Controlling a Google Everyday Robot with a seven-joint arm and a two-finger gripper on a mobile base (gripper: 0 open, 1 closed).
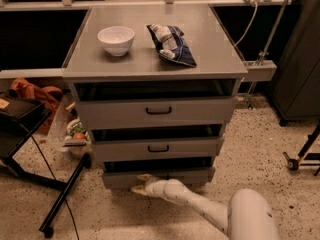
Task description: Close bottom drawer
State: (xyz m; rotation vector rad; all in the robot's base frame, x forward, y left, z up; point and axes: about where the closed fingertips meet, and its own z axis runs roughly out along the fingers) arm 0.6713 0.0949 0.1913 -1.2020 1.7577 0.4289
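Note:
The grey three-drawer cabinet stands in the middle of the camera view. Its bottom drawer is the lowest, with a flat grey front, and stands a little way out with a dark gap above it. Its handle is hidden behind my gripper. My gripper is at the end of the white arm that reaches in from the lower right. It sits low against the middle of the bottom drawer's front. The middle drawer and the top drawer also stand slightly out.
A white bowl and a dark snack bag lie on the cabinet top. A black stand and cables are on the speckled floor at left, with clutter beside the cabinet. A wheeled base stands at right.

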